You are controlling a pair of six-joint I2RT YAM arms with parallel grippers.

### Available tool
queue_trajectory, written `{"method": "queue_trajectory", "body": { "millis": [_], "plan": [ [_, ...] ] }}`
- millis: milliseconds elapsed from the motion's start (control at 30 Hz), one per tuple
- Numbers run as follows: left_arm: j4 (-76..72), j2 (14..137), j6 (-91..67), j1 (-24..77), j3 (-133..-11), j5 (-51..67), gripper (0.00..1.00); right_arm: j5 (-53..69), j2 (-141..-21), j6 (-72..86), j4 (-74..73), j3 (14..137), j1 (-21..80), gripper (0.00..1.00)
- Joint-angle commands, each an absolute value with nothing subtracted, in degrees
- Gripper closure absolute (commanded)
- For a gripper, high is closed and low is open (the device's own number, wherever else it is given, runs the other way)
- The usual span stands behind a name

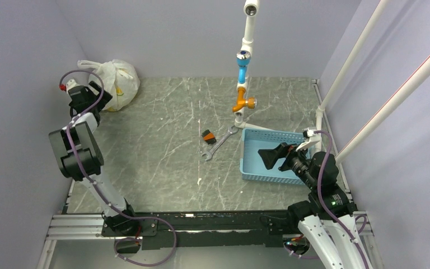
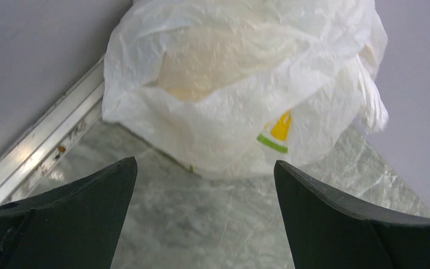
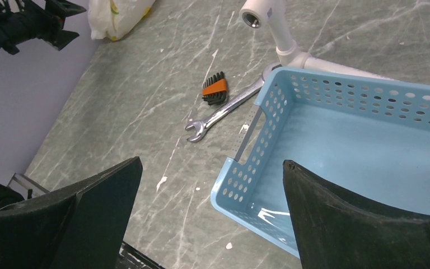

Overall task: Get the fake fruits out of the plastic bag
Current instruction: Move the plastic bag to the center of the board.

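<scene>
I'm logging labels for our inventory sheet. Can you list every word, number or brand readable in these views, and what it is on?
None can be read.
The plastic bag carries only a yellow and green printed shape, no letters.
The wrench may be stamped, but it is too small to tell.
The blue basket shows no marking.

Grey marbled table (image 1: 157, 151), white streaks across its surface. Light blue slotted plastic basket (image 1: 257, 171) sat at the right side, long edge running left to right. Silver open-ended metal wrench (image 1: 219, 144) lay flat at a slant just left of the basket, far end near the basket's far left corner. Small black-and-orange hex-key holder (image 1: 207, 135) lay just beside the wrench, on its left. Upright white plastic pipe stand (image 1: 247, 33) rose behind that same corner, carrying a blue fitting (image 1: 242, 59) above an orange valve (image 1: 243, 103).
</scene>
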State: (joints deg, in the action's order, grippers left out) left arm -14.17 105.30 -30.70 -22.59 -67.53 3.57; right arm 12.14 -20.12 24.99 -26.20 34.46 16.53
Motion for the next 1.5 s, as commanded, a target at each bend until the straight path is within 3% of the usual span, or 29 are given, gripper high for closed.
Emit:
{"method": "queue_trajectory", "body": {
  "millis": [0, 133, 333, 433, 533, 667, 867, 1033, 1233, 1467],
  "plan": [
    [-18.19, 112.17, -34.67, -23.55, -75.70, 7.95, 0.01, 12.64, -20.21, 24.18, -25.12, 36.65, 16.39, 0.00],
    [-18.18, 118.19, -36.60, -23.75, -80.34, 6.05, 0.01, 11.10, -20.76, 23.90, -25.05, 36.31, 16.37, 0.00],
    [-28.84, 121.26, -36.06, -23.59, -77.69, 1.87, 0.15, 10.35, -22.24, 23.99, -24.77, 36.30, 16.39, 0.00],
    [-27.64, 123.11, -35.90, -23.64, -80.06, 4.56, 0.40, 9.81, -23.18, 23.80, -24.62, 36.38, 16.38, 0.00],
    [-26.47, 123.91, -34.79, -23.52, -81.71, 9.58, 0.72, 9.86, -24.04, 23.98, -24.34, 36.10, 16.39, 0.00],
    [-25.95, 121.38, -37.04, -23.53, -78.91, 13.24, 0.92, 10.94, -24.53, 24.38, -24.21, 35.87, 16.40, 0.00],
    [-17.76, 108.84, -40.72, -23.19, -68.39, 17.51, 1.00, 11.93, -24.27, 28.70, -23.54, 34.26, 16.42, 0.00],
    [-8.07, 94.17, -43.44, -21.53, -55.52, 21.08, 1.00, 15.74, -26.85, 34.46, -19.96, 31.62, 16.42, 0.00],
    [5.22, 72.96, -37.33, -13.90, -42.60, 21.15, 1.00, 31.55, -31.40, 38.59, -11.15, 28.22, 16.56, 0.00],
    [8.92, 48.82, -41.09, -1.88, -24.32, 24.48, 1.00, 28.82, -29.23, 41.69, -9.40, 25.16, 20.92, 0.00]
  ]
}}
